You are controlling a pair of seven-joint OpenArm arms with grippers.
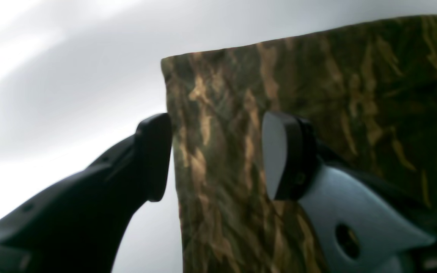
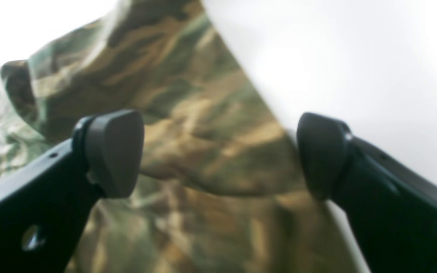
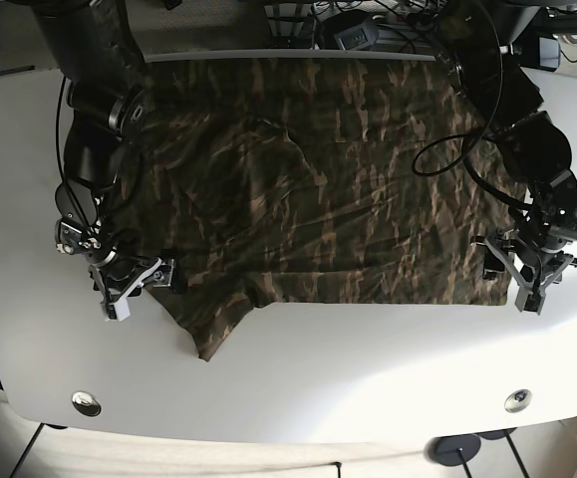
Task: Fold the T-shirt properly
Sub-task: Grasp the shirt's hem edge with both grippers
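- Evidently at the grasping step, before any fold; T-shirt (image 3: 338, 189) spread flat across the white desk (image 3: 368, 378), camouflage print up, one sleeve (image 3: 213, 324) hanging toward the near edge
- Left gripper (image 1: 216, 155) partly open, straddling the hem corner; holding nothing
- Right gripper (image 2: 218, 153) wide open over the sleeve-side edge; empty
- Next, probably: lower both, pinch the cloth, lift together; risk of snagging one layer only
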